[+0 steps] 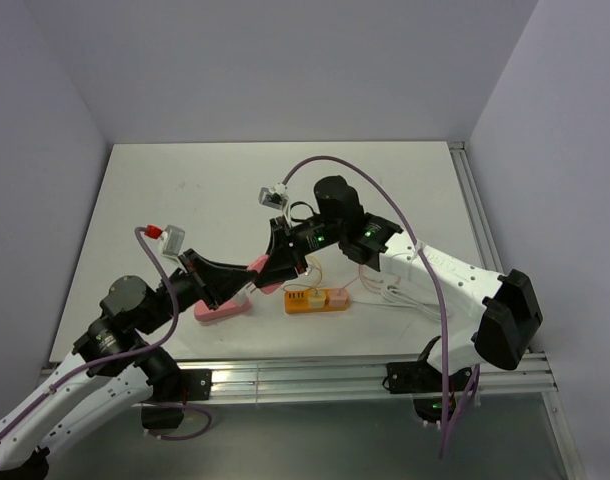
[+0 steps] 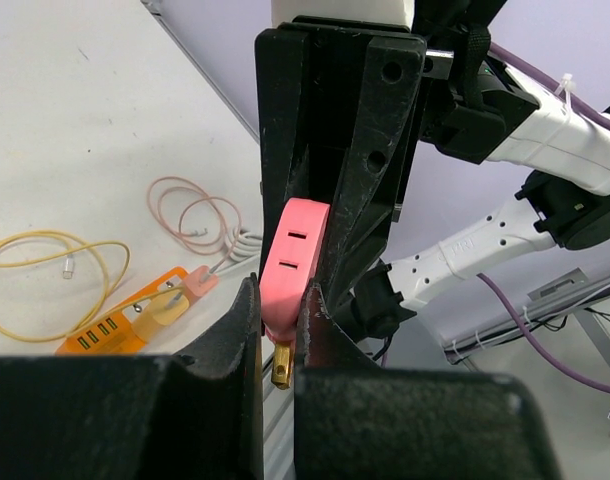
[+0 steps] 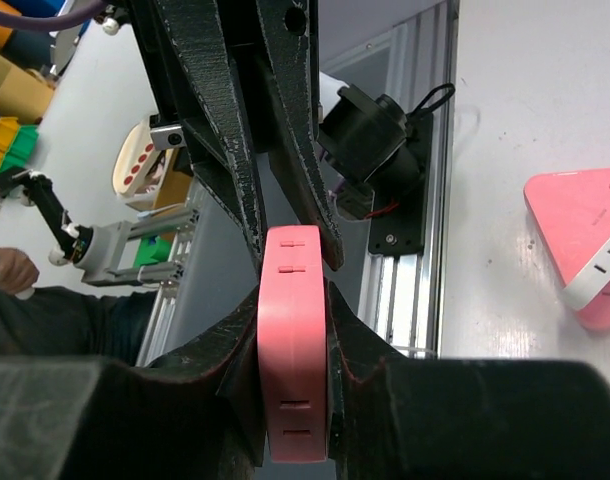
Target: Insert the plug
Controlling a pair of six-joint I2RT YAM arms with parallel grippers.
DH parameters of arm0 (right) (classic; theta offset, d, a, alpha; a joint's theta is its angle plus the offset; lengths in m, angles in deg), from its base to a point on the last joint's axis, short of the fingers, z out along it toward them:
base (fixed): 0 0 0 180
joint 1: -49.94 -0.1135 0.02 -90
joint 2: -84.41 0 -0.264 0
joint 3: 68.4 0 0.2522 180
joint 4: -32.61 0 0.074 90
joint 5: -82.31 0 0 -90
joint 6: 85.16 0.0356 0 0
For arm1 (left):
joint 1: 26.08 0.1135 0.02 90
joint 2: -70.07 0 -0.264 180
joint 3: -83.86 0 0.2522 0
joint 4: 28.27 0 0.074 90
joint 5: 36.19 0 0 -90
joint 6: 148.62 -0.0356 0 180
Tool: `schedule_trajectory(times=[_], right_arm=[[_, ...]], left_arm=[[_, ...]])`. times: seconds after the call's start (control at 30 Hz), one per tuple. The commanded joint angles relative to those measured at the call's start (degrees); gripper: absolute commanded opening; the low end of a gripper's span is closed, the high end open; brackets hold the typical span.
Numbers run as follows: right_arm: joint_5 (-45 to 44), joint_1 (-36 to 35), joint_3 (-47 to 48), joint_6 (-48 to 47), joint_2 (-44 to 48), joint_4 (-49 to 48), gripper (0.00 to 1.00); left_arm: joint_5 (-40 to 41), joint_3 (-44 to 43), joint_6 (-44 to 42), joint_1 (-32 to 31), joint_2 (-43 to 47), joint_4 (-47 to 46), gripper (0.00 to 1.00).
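Note:
A pink plug [image 2: 295, 250] with a brass prong [image 2: 281, 365] hangs above the table, held at both ends. My left gripper [image 2: 278, 320] is shut on its pronged end. My right gripper [image 3: 293, 300] is shut on the other end of the pink plug [image 3: 293, 340]. In the top view the two grippers meet at the plug [image 1: 266, 268], the left gripper [image 1: 253, 274] coming from the left and the right gripper [image 1: 285, 266] from the right. Below them a pink and white socket block [image 1: 223, 308] lies on the table, also at the right in the right wrist view [image 3: 585, 235].
An orange USB hub [image 1: 315, 300] lies right of the socket block, with a yellow cable [image 2: 45, 270] and a thin pink cable [image 2: 190, 215] plugged into it. A white cable [image 1: 395, 295] coils under the right arm. An aluminium rail [image 1: 335, 375] runs along the near edge.

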Motion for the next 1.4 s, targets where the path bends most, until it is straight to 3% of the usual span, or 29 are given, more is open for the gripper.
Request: schedule_trajectory(times=[0.0, 0.07, 0.2, 0.23, 0.3, 0.33, 0.4, 0.43, 0.6, 0.73, 0.83, 1.0, 1.17, 1.37], right_arm=[[-0.73, 0.2, 0.01, 0.5, 1.01, -2.2, 0.0], [-3.88, 0.11, 0.54, -0.72, 0.66, -1.06, 0.0], [-11.69, 0.11, 3.17, -2.31, -1.62, 4.73, 0.0], [-13.38, 0.11, 4.14, -2.23, -2.85, 5.87, 0.0], [-17.67, 0.2, 5.45, -1.35, -4.95, 6.06, 0.0], [-19.27, 0.2, 6.16, -1.35, -5.75, 7.1, 0.0], [-23.21, 0.2, 8.78, -1.26, -8.81, 9.38, 0.0], [-24.8, 0.11, 9.93, -1.61, -10.05, 10.44, 0.0], [-34.21, -1.99, 20.9, -3.19, -19.79, 18.52, 0.0], [-37.56, -3.48, 30.05, -3.28, -27.45, 23.45, 0.0], [-41.07, -5.06, 39.28, -4.5, -34.48, 29.25, 0.0], [-43.36, -7.0, 51.15, -5.65, -43.63, 35.31, 0.0], [-43.19, -9.02, 61.07, -8.46, -51.27, 41.38, 0.0], [-44.15, -11.48, 65.75, -9.87, -55.06, 45.6, 0.0]], left_arm=[[1.96, -2.39, -0.95, -0.08, -0.29, -0.66, 0.0], [5.64, -3.62, 0.71, -0.08, -0.64, 3.09, 0.01], [23.47, -8.36, 7.3, -0.08, -1.87, 18.56, 0.54], [30.98, -10.11, 10.97, -0.17, -2.13, 21.55, 0.59], [38.23, -11.61, 15.72, -0.08, -2.57, 31.92, 0.65], [44.97, -12.75, 20.88, -0.08, -2.75, 35.69, 0.66], [50.28, -13.64, 26.09, -0.08, -3.89, 45.59, 0.66], [54.05, -14.6, 33.69, -0.08, -6.24, 49.49, 0.66], [53.56, -16.89, 40.26, -0.08, -17.68, 59.97, 0.64], [51.98, -14.88, 41.94, 0.01, -21.47, 57.28, 0.59], [49.79, -11.63, 38.36, 2.63, -21.74, 53.68, 0.53], [39.61, -4.17, 29.56, 17.55, -17.88, 44.44, 0.5], [40.29, -4.15, 35.43, 22.06, -17.51, 47.15, 0.5], [40.29, -3.8, 43.69, 22.51, -22.52, 51.64, 0.48]])
